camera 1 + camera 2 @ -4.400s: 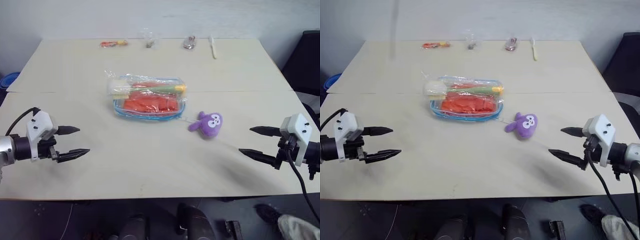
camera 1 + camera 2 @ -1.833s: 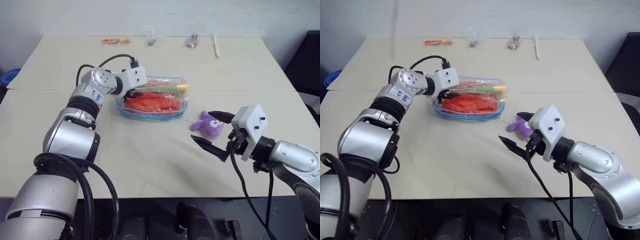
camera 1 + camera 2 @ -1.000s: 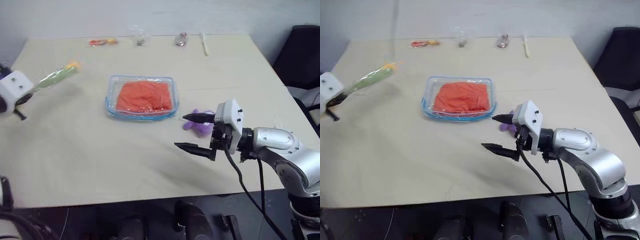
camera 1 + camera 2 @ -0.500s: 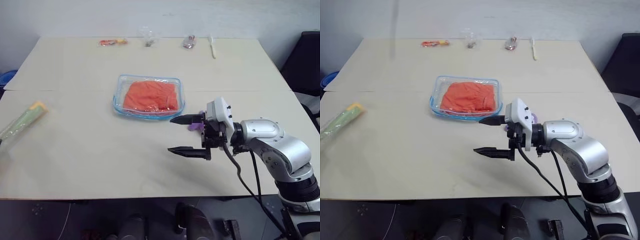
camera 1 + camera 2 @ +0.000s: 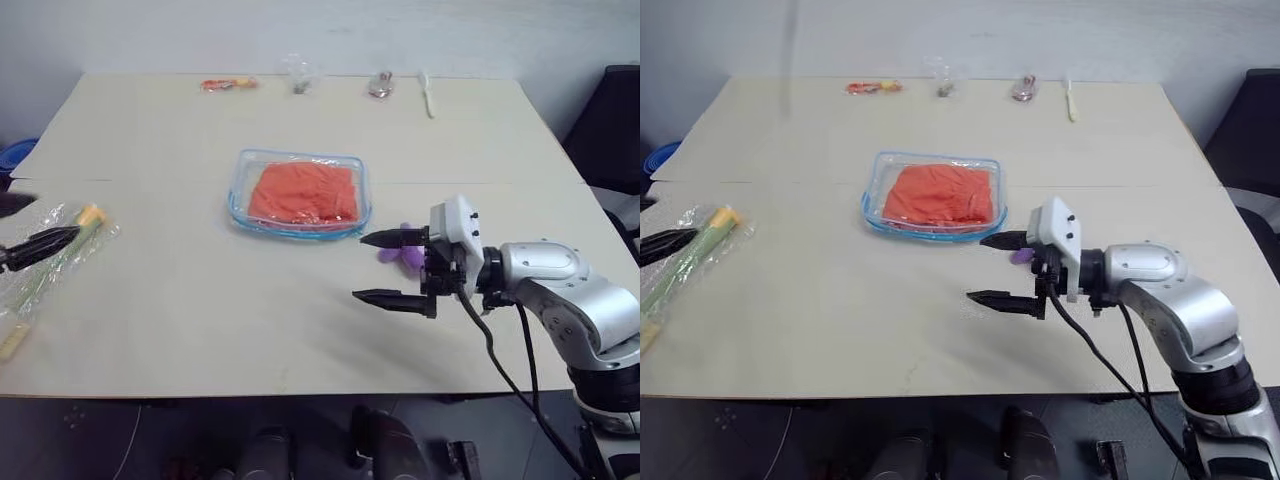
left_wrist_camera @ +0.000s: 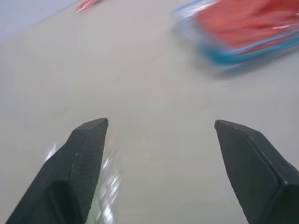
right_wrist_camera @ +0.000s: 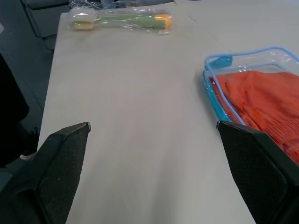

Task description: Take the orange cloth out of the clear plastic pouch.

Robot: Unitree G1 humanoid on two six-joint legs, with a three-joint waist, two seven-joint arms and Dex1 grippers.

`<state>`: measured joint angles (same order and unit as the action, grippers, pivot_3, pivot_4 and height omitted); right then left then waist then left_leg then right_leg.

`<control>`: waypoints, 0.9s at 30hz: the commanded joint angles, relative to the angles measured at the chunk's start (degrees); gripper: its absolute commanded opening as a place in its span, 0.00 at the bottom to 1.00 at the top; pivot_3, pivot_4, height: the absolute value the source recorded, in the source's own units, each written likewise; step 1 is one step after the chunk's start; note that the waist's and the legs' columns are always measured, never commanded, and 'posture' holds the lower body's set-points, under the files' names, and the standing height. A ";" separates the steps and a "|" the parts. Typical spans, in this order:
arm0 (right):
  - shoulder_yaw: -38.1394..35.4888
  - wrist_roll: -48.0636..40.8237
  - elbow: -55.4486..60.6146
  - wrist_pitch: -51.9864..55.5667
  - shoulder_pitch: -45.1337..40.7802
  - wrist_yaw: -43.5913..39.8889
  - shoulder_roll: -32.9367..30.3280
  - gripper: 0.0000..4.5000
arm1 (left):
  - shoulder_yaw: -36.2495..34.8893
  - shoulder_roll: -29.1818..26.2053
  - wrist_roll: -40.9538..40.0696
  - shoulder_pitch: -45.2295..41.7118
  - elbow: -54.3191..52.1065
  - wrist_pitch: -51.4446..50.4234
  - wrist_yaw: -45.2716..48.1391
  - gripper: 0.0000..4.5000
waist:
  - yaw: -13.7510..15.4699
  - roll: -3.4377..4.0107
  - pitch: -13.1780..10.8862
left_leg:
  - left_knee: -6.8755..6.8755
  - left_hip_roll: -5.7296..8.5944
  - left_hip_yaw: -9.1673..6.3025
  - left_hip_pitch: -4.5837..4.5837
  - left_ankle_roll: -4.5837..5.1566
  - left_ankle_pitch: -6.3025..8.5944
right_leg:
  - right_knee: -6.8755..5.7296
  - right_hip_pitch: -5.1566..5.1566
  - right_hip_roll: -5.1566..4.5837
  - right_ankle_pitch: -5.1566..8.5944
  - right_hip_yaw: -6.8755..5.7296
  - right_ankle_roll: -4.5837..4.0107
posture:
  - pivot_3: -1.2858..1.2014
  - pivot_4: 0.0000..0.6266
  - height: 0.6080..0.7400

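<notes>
Desk [image 5: 300, 330]: pale beige, two panels with a seam running across beneath the pouch.

Right arm reaches in from the right edge, right hand [image 5: 385, 268] pointing left across the desk, fingers spread wide, nothing between them. It hovers just right-front of the pouch, not touching it.

Clear plastic pouch [image 5: 299, 227] lies flat near desk centre, light blue edging, rounded corners. Orange cloth [image 5: 303, 191] is inside it and takes up most of the pouch. Right wrist view shows the pouch's near corner and the cloth folds behind the clear wall.

Crinkly clear bag [image 5: 48, 262] with a green stick and yellow tip lies at the left desk edge, well apart from the pouch. Left hand [image 5: 22, 226] sits right at that edge, one dark finger [image 5: 40, 246] well above the bag; left wrist view shows its fingers spread, bag crinkle beside one of them, nothing gripped.

Purple plush toy [image 5: 402, 255]: just right of the pouch, mostly hidden behind the right hand.

Far edge: small red-orange item [image 5: 226, 84], small clear item [image 5: 298, 74], small dark wrapped item [image 5: 378, 86], pale stick-shaped item [image 5: 427, 92], all in a row, too small to identify.
</notes>
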<state>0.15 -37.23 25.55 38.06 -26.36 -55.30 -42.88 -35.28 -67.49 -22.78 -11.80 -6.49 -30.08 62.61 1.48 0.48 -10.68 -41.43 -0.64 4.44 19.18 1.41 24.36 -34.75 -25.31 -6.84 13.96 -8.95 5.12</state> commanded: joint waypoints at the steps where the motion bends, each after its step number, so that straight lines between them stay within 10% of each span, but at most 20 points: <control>1: -4.72 -1.70 4.10 1.45 2.19 2.29 -1.82 1.00 | 17.56 0.79 7.01 -9.60 5.65 12.76 2.69 0.86 | -0.12 0.23 0.01 | -0.01 0.13 0.01 -0.02 0.00 0.00 | 0.00 0.02 0.04 0.00 -0.02 0.00 | 0.52 0.24 1.00; 6: -11.96 -2.85 8.96 3.61 8.40 6.91 -3.54 1.00 | 42.33 12.38 27.47 -37.72 31.45 38.52 3.08 0.86 | 0.33 0.06 0.00 | 0.00 0.01 0.10 0.01 -0.16 -0.06 | -0.14 -0.06 0.30 0.01 -0.05 -0.11 | 0.52 0.24 1.00; 11: -19.53 -6.26 16.68 7.06 15.35 12.53 -4.09 1.00 | 51.69 25.69 38.00 -57.33 60.34 54.47 -5.11 0.86 | 0.31 -0.29 0.07 | -0.04 0.12 0.15 0.10 -0.03 0.00 | -0.04 -0.06 0.24 -0.04 -0.09 -0.09 | 0.52 0.24 1.00; 27: -27.07 -11.31 24.35 9.69 24.71 21.78 -4.88 1.00 | 51.36 28.35 39.53 -65.41 75.81 63.61 -0.19 0.86 | -1.12 -0.42 0.02 | 0.01 0.02 0.40 0.01 0.08 0.06 | -0.05 -0.14 0.17 -0.05 -0.18 -0.07 | 0.52 0.24 1.00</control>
<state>-25.57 -47.81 48.16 48.75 -1.36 -34.15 -46.80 17.49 -37.50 18.12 -75.82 70.41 33.09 61.07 0.37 0.07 -10.66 -41.43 -0.62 4.84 19.19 1.49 24.42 -34.80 -25.45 -6.66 13.91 -9.13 5.05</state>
